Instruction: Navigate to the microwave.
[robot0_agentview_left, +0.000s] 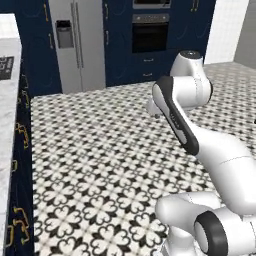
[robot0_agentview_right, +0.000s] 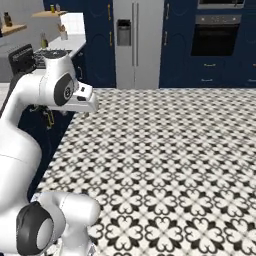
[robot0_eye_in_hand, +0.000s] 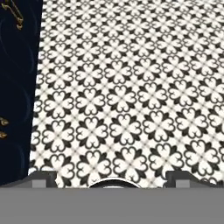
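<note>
Floor (robot0_agentview_left: 100, 150) — black-and-white patterned tile, stretching to navy cabinets (robot0_agentview_right: 100, 45) on the far wall. Fridge (robot0_agentview_right: 137, 42) — silver, standing between them. Oven (robot0_agentview_right: 216, 37) — black, sitting right of the fridge. Microwave (robot0_agentview_right: 221, 3) — probably the unit showing cropped just above the oven. Gripper (robot0_eye_in_hand: 111, 183) — hanging over bare tile, fingertips (robot0_eye_in_hand: 43, 178) standing wide apart, holding nothing.

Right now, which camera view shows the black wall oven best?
The right base view: the oven shows whole, with its grey knob panel. The left base view shows it smaller and farther off. The hand view faces patterned floor.
</note>
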